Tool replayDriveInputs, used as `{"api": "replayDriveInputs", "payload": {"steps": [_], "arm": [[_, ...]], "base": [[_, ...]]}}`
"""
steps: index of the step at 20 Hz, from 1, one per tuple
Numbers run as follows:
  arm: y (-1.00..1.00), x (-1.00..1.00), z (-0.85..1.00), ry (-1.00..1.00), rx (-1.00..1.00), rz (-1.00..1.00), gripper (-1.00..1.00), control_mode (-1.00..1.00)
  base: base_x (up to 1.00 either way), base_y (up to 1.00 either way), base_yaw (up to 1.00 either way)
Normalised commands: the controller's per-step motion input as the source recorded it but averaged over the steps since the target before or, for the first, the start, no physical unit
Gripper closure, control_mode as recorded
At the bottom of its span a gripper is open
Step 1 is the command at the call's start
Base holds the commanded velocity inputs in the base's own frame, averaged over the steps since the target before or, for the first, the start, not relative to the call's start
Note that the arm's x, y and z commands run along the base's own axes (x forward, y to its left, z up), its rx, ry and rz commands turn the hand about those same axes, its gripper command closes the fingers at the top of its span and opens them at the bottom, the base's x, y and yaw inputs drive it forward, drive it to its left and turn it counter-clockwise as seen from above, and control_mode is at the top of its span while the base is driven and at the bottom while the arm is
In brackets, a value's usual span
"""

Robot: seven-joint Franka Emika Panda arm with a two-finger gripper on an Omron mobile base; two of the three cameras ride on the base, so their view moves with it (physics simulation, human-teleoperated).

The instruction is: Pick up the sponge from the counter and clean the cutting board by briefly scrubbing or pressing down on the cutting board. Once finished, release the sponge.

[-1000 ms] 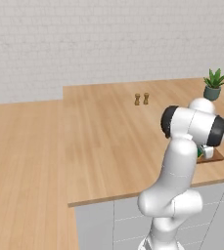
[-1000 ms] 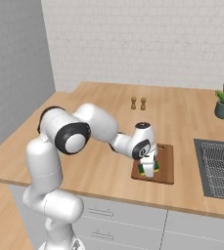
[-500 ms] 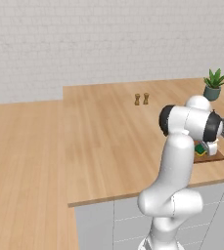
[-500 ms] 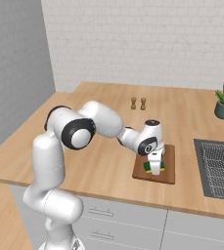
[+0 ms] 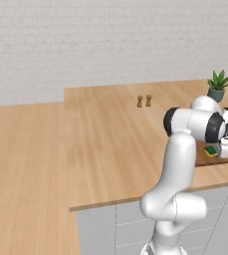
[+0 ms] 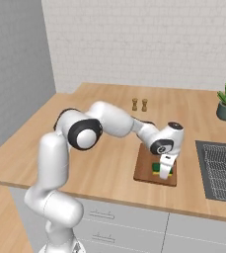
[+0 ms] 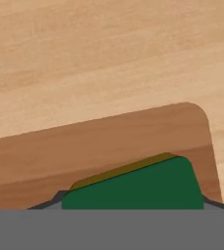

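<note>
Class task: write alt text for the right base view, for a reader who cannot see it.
A white robot arm reaches over a wooden counter, its gripper closed on a green and yellow sponge on a dark cutting board. A sink lies to the right.
</note>
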Motion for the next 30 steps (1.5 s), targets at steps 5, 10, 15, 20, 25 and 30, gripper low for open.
{"api": "replayDriveInputs", "payload": {"steps": [5,10,15,20,25,30], "arm": [[-0.13,0.02,0.15,0.12,0.22,-0.02,1.0,-1.0],[-0.04,-0.08,0.01,0.03,0.17,-0.01,1.0,-1.0],[0.0,-0.04,-0.17,0.0,0.03,-0.09,1.0,-1.0],[0.2,-0.15,0.13,-0.29,-0.24,-0.11,1.0,-1.0],[0.35,-0.08,0.0,-0.17,-0.77,-0.15,1.0,-1.0],[-0.06,0.0,-0.2,0.13,-0.46,-0.01,1.0,-1.0]], "base": [[0.0,0.0,0.0],[0.0,0.0,0.0],[0.0,0.0,0.0],[0.0,0.0,0.0],[0.0,0.0,0.0],[0.0,0.0,0.0]]}}
